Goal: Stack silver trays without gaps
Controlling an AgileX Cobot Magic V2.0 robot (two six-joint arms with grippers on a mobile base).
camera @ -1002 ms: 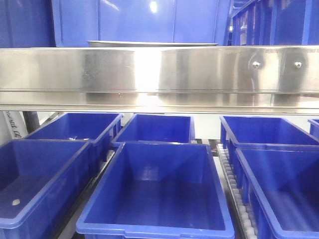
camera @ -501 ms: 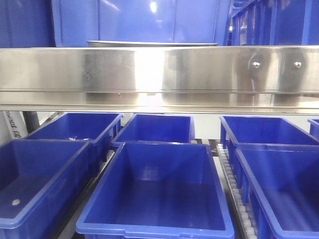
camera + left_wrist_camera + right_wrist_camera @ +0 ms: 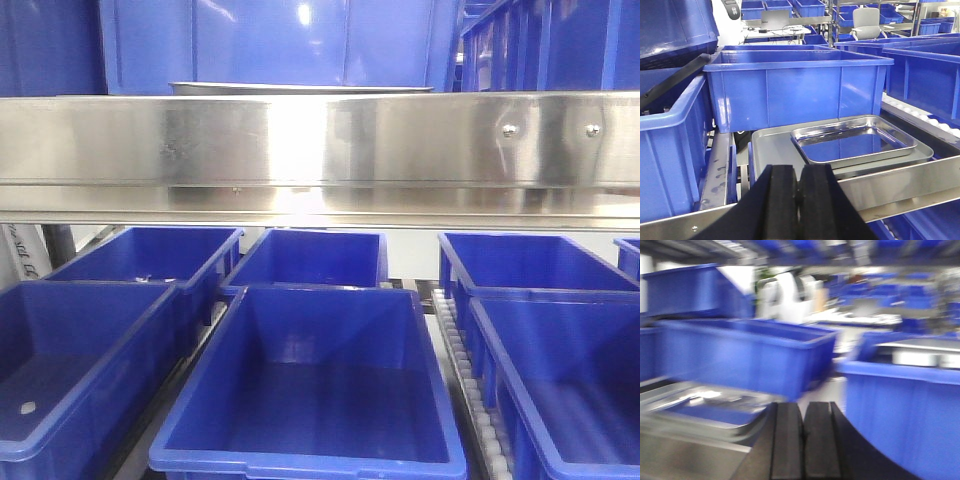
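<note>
Silver metal was all I had to go on: from the left wrist camera I saw the small tray (image 3: 854,145) lying inside the large tray (image 3: 790,150), both on the shelf behind the steel rail (image 3: 900,187) and in front of a blue bin (image 3: 797,87). The small one sat skewed, turned a little against the big one's edges and pushed toward the right side, with bare floor of the large tray showing on the left and at the front. Whether it lay flat on that floor I could not tell.

The left gripper (image 3: 799,200) hung low in front of the rail, clenched with its pads pressed together and holding nothing. The right gripper (image 3: 803,440) looked clenched and empty too, though that view was badly smeared, so I trusted it less; the trays (image 3: 705,407) showed there only as a pale blur to its left.

I judged several risks. Reaching over the rail with the pads closed, I might only shove the small tray and drive its rim up onto the large tray's wall, leaving exactly the gap the task forbids. Thin, slick rims could slip from a pinch. A low approach could knock the rail or the bin behind. With the front camera showing only a sliver of tray (image 3: 300,88) above the rail, I would have had little to check alignment by.
</note>
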